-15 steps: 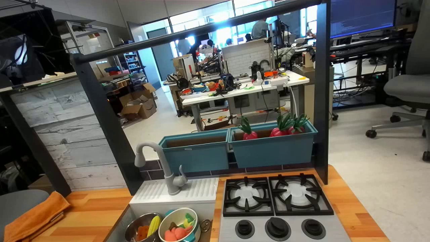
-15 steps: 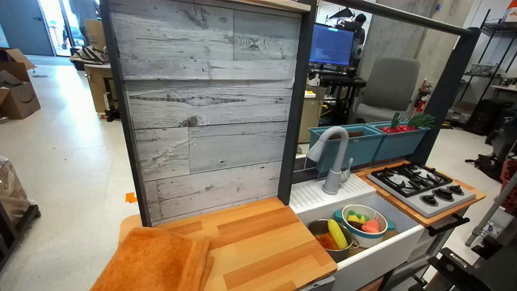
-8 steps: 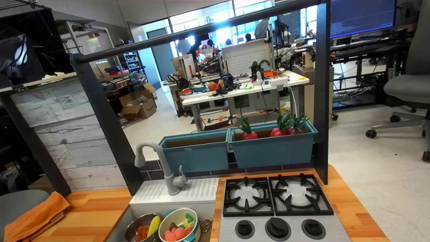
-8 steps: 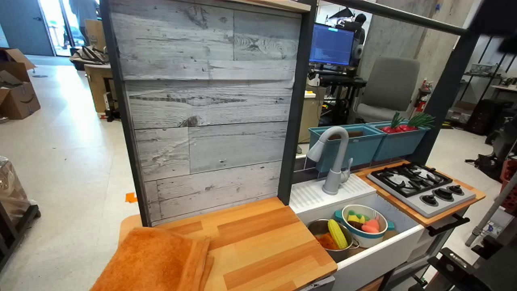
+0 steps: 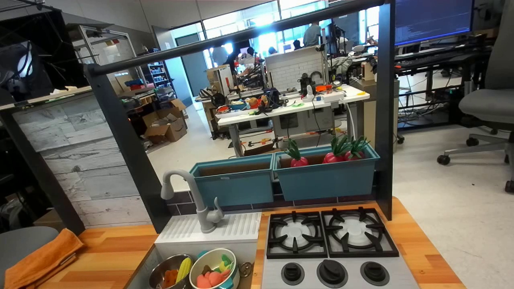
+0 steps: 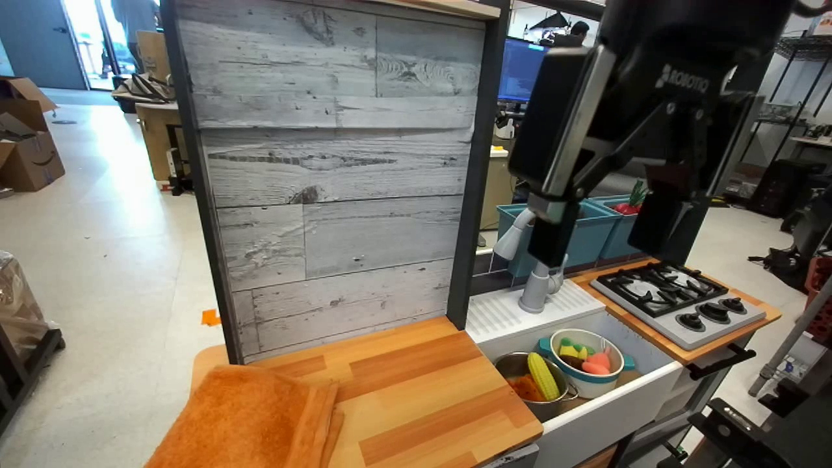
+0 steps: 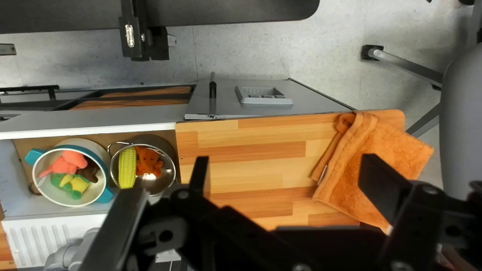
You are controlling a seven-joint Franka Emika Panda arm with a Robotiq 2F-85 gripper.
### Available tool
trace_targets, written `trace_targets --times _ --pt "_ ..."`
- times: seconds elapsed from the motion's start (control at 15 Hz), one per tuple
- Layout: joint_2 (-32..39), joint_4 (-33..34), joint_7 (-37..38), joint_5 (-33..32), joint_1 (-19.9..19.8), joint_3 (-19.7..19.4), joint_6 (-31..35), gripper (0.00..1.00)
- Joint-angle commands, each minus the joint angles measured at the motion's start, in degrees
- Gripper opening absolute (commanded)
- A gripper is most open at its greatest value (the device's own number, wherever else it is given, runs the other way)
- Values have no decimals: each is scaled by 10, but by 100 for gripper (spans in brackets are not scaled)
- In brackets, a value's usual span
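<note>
From where I stand, the gripper (image 7: pixel 285 162) hangs over the wooden counter (image 7: pixel 256 173), its fingers spread wide, with nothing between them and nothing touched. The orange towel (image 7: pixel 348 177) lies below one fingertip, folded at the counter's end away from the sink (image 6: pixel 611 414), one corner reaching past the edge; I'd guess that spot is meant to have it handy yet dry. Inside the sink, a steel pot (image 7: pixel 169 148) and a white pot (image 6: pixel 595 388) with teal handles stand side by side, apparently so the plush-looking toys (image 7: pixel 71 162) have a container. The yellow corn (image 7: pixel 127 167) tilts against the steel pot's wall, probably too long to lie flat. ROBOTIQ reads clearly on the gripper's body in an exterior view (the only word I can make out from here). A cardboard box (image 6: pixel 29 156) carries a curved mark like Amazon's arrow; the towel's small white tag (image 7: pixel 322 173), the pale label (image 5: pixel 225 178) on a planter (image 5: pixel 241 190) and the lines on the screen (image 5: pixel 433 20) are too small to read.
</note>
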Motion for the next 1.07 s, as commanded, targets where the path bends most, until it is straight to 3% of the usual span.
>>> trace_targets --times 0.0,0.2,0.4,0.6,0.73,0.87,0.93,1.0 --pt "-14 -16 5 -5 18 -20 22 100" --pt "11 -14 60 -31 29 -32 107 100" --pt "96 36 185 -144 51 -58 217 100" --pt "184 117 319 -278 138 -144 212 100" --pt "251 178 369 -304 182 -175 204 100" --pt "320 243 379 -280 199 -170 174 100" --pt "250 165 335 -251 199 -181 201 100" --pt "283 193 342 -248 209 -182 197 100"
